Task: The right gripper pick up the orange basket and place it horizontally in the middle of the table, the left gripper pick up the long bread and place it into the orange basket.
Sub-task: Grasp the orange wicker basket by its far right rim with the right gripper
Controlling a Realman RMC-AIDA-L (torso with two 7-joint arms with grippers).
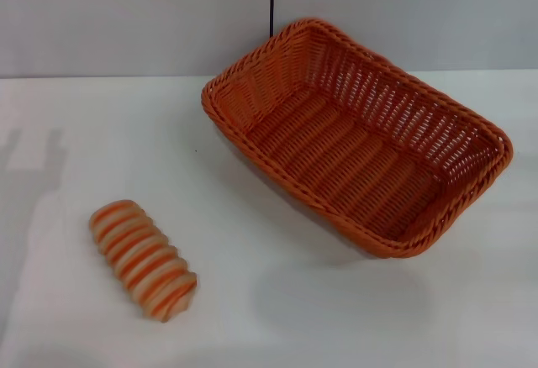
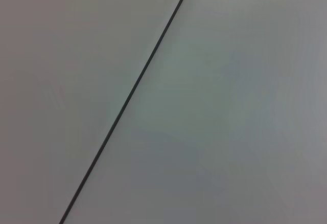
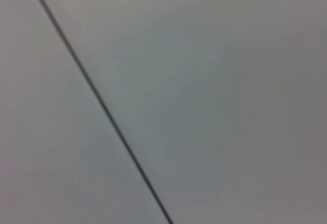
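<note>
The orange basket (image 1: 357, 137) sits on the white table (image 1: 252, 301) at the centre right in the head view, lying diagonally with one short end toward the wall, and nothing is inside it. The long bread (image 1: 143, 259), tan with orange stripes, lies on the table at the front left, angled the same way, well apart from the basket. Neither the left gripper nor the right gripper shows in any view. Both wrist views show only a plain grey wall.
A grey wall stands behind the table, with a thin dark vertical seam (image 1: 271, 2) above the basket's far end. The same kind of seam (image 2: 127, 96) crosses the left wrist view, and a seam (image 3: 102, 104) crosses the right wrist view. A faint shadow (image 1: 29, 183) falls on the table's left side.
</note>
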